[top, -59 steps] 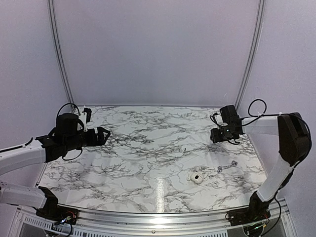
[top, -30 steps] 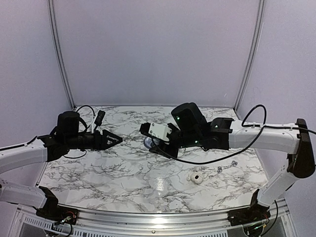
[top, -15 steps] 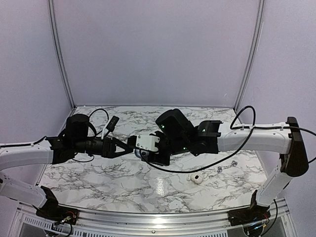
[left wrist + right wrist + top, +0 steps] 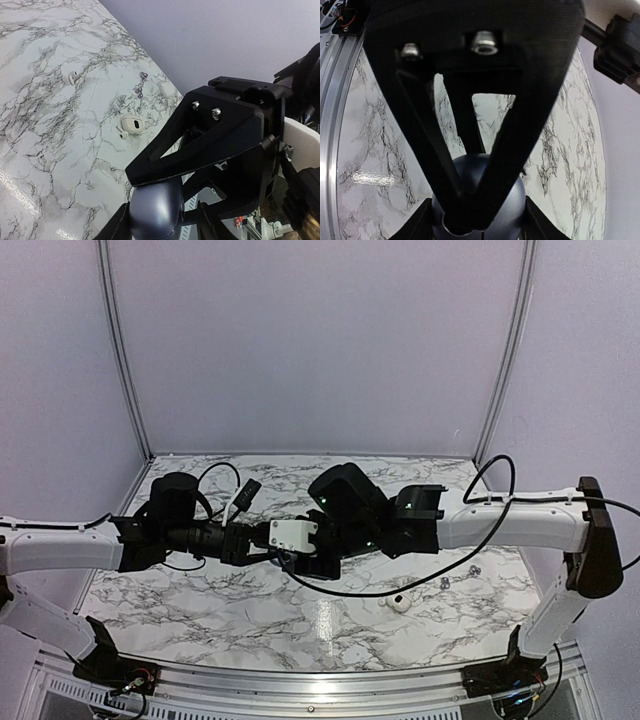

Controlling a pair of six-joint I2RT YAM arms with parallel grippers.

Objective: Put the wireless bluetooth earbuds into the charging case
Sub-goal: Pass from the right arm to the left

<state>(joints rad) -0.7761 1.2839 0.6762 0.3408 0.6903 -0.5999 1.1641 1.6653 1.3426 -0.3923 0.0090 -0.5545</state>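
Note:
The charging case, a dark lavender pebble with its lid down, hangs in mid-air over the middle of the table. My right gripper is shut on it, one finger on each side of the case. My left gripper meets it head-on, its fingers closed in on either side of the same case. In the top view the two grippers interlock and hide the case. One earbud lies on the marble. The other earbud lies nearer the front right.
Small metal bits lie on the marble table to the right of the nearer earbud. The right arm stretches across the table's back right. A metal rail runs along the near edge.
The left arm has reached further right, up to the case held by the right gripper, and its fingers have narrowed round it. The right arm has shifted far left and up.

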